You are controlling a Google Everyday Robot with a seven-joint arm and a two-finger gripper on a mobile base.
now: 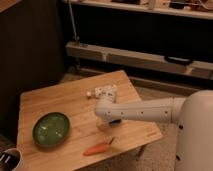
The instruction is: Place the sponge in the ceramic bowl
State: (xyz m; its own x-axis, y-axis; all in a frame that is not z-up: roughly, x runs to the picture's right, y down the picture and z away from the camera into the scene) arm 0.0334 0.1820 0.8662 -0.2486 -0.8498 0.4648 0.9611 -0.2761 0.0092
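A green ceramic bowl (51,129) sits on the front left of the wooden table (45,100), and nothing shows inside it. My white arm (140,110) reaches in from the right across the table. Its gripper (101,92) is low over the table's middle, toward the far edge and to the right of the bowl. I cannot make out the sponge as a separate thing. It may be hidden at the gripper or under the arm.
An orange carrot (98,148) lies near the table's front edge, below the arm. A dark mug (10,160) stands at the bottom left corner. A long low shelf (140,57) runs behind the table. My white base (197,135) fills the right side.
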